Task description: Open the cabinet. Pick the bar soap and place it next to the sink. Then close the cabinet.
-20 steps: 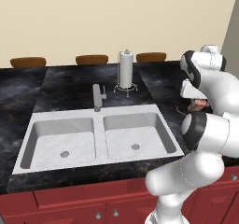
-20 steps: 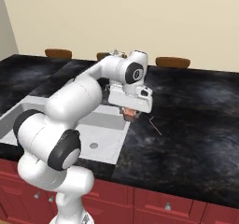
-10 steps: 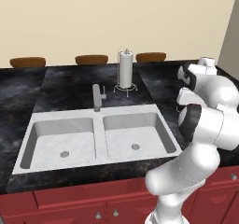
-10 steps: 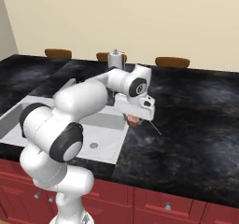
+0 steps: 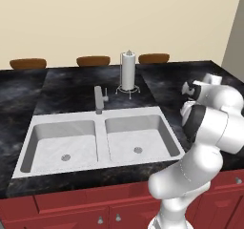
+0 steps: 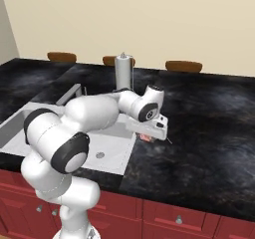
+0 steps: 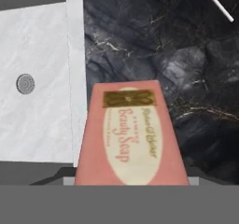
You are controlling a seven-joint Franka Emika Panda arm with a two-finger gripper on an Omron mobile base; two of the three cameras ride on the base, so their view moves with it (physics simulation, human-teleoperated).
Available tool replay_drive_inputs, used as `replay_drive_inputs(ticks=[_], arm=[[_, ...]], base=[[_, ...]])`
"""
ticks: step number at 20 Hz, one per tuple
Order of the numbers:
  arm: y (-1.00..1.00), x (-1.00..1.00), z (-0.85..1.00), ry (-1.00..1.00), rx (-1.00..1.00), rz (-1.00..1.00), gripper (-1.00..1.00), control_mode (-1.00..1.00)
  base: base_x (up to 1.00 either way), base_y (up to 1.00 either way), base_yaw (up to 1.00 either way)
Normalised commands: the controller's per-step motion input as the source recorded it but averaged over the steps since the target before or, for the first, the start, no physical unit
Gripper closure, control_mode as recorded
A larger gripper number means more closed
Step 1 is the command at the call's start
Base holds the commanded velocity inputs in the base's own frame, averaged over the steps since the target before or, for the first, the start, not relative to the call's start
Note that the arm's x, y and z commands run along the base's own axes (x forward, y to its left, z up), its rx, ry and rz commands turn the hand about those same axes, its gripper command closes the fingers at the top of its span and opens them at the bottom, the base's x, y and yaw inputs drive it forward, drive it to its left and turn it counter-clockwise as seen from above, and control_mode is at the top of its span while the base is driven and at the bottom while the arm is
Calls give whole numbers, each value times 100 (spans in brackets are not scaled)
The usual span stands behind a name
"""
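The bar soap [image 7: 130,134] is a pink bar with a pale oval label, seen close up in the hand view. My gripper [image 6: 148,133] is shut on it, and the soap covers the fingertips. In the right base view the soap [image 6: 146,138] hangs very low over the black marble counter [image 6: 209,133], just right of the sink's rim [image 6: 130,148]. Whether it touches the counter I cannot tell. In the left base view my own forearm [image 5: 209,113] hides the hand. The red cabinet under the counter is in view.
The double-basin sink [image 5: 28,128] has a grey faucet [image 5: 98,99] behind it, and a paper towel holder [image 5: 127,73] stands further back. A thin white stick [image 7: 217,3] lies on the counter beyond the soap. Red lower drawers [image 6: 174,215] run under the counter.
The hand has come down and moved a little right with the soap, from above the sink's edge to just over the counter beside it.
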Motion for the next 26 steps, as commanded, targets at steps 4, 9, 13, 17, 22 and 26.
replay_drive_inputs(ticks=[4, 9, 13, 17, 22, 26], arm=[[-2, 0, -36, -9, 0, 6, 100, -100], [0, 0, -47, -2, 0, 7, 100, -100], [0, 0, -40, 0, 0, 7, 100, -100], [0, 0, -32, 0, 0, 5, 100, -100], [0, 0, -15, 0, 0, 2, 100, -100], [0, -1, 0, 0, 0, 0, -100, -100]], base=[[0, 0, 0], [0, 0, 0], [0, 0, 0], [0, 0, 0], [0, 0, 0], [0, 0, 0]])
